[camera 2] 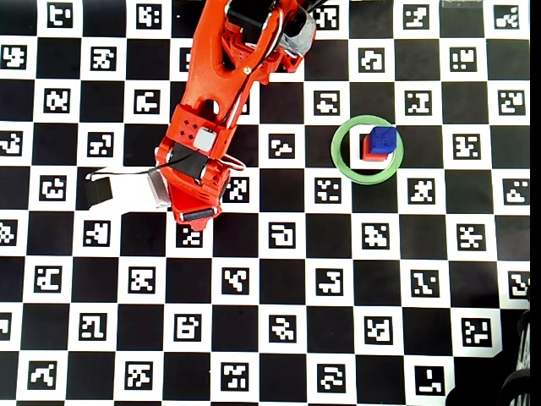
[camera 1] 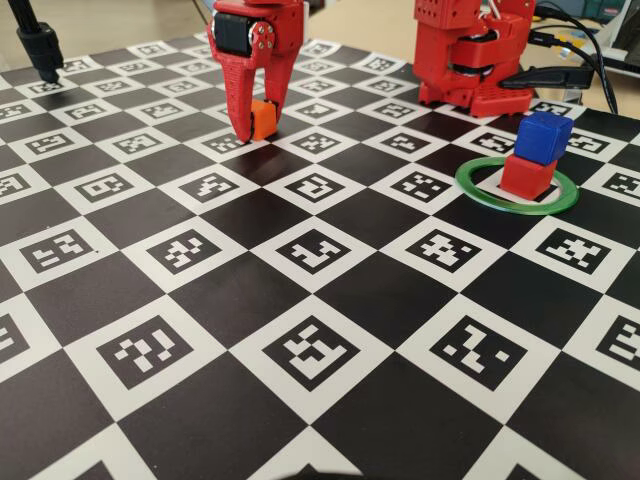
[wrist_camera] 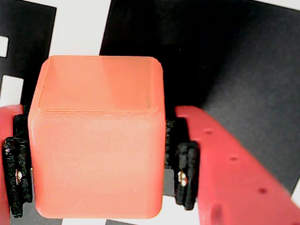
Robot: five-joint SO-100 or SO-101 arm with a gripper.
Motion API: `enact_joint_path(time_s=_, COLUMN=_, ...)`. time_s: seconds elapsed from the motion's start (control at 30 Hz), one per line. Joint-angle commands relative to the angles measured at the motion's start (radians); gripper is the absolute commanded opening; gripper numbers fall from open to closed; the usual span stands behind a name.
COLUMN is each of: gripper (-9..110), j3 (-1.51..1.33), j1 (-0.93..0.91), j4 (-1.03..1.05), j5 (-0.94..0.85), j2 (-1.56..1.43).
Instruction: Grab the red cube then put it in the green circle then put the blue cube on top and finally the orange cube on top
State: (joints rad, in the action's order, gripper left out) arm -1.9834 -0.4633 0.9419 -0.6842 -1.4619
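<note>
Gripper clamped on small bright orange plastic cube, pads flush on both side faces, cube at or barely off the checkered marker board toward its far-left corner. Small matte red cube sits inside thin green ring near the far-right edge, deep-blue cube stacked on it, slightly skewed. Orange goes on top next, probably; skew leaves little margin.

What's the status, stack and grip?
Gripper fingers closed on orange cube, down at the board. Blue cube sits on red cube inside green circle. Path to stack looks clear.
</note>
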Motion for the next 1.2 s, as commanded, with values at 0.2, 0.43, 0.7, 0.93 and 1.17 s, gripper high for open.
enact_joint_path(time_s=0.2, gripper=7, j3=0.140, j1=-0.005, j4=0.164, j5=0.023, j2=-0.091)
enact_joint_path(time_s=0.43, gripper=7, j3=0.334, j1=0.008, j4=0.410, j5=0.081, j2=-0.133)
enact_joint_path(time_s=0.7, gripper=7, j3=0.495, j1=0.075, j4=0.638, j5=0.179, j2=-0.175)
enact_joint_path(time_s=0.93, gripper=6, j3=0.626, j1=0.179, j4=0.807, j5=0.342, j2=-0.195)
enact_joint_path(time_s=1.17, gripper=7, j3=0.663, j1=0.334, j4=0.881, j5=0.560, j2=-0.256)
